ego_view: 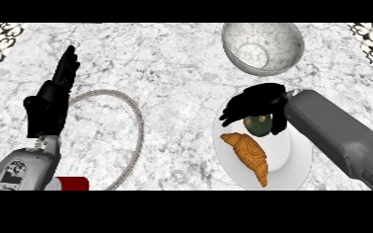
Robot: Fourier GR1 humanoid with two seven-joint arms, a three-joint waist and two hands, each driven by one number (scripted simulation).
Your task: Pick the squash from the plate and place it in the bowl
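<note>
squash (257, 124): dark green, on the far end of the white plate (291, 170), right side of the desk (175, 64). Mostly covered by the hand above it; only its near face shows.
right hand (253, 104): comes in from the right, fingers curled down over the squash's top and far side, closing round it. Top-down approach makes sense, since the croissant blocks the near side.
croissant (249, 157): lies on the same plate, just near of the squash, long axis running toward the near edge. Not touched by the hand; can't tell if it touches the squash.
bowl (262, 47): grey, marbled, far of the plate and close by, mouth up. Short carry straight away from the robot, looks like.
left hand (53, 101): fingers straight and up, resting at the left edge, well apart from the plate. Not involved.
ring (131, 123): thin grey hoop lying flat on the desk, left of the plate, beside the left hand.
red object (71, 183): at the near left edge, partly hidden by the forearm; can't identify.
stage: grasp, squash not yet lifted off the plate by my read.
risk: lifting could nudge the croissant.
</note>
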